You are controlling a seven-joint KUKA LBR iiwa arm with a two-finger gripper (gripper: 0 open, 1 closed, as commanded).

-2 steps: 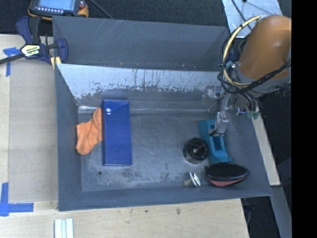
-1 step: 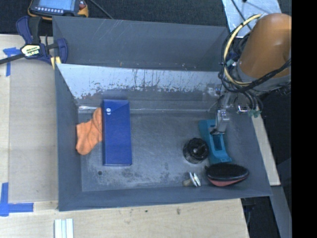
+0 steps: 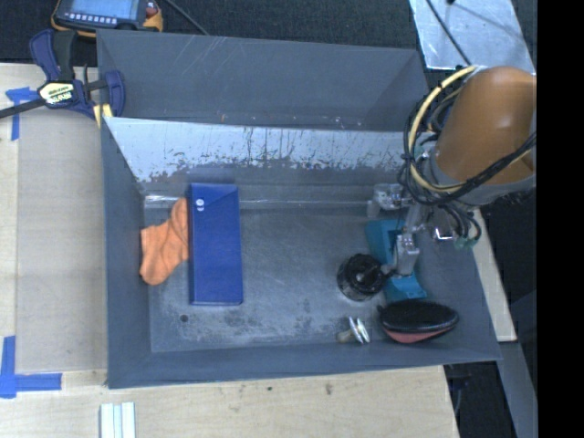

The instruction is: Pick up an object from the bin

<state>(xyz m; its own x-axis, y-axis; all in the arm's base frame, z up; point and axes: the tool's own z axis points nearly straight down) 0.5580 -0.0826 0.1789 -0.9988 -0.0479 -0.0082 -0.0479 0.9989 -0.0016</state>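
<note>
Tool [image 3: 407, 249] sits low at the right end of the bin [image 3: 274, 89], over a teal block [image 3: 378, 238], lined up for a grab, I'd say. Clenched or released? Can't tell. A black round piece [image 3: 361, 276] crowds it; a black-and-red oval [image 3: 418, 321] lies nearby. The blue box [image 3: 215, 243] and orange cloth [image 3: 164, 249] lie well apart at the left.
</note>
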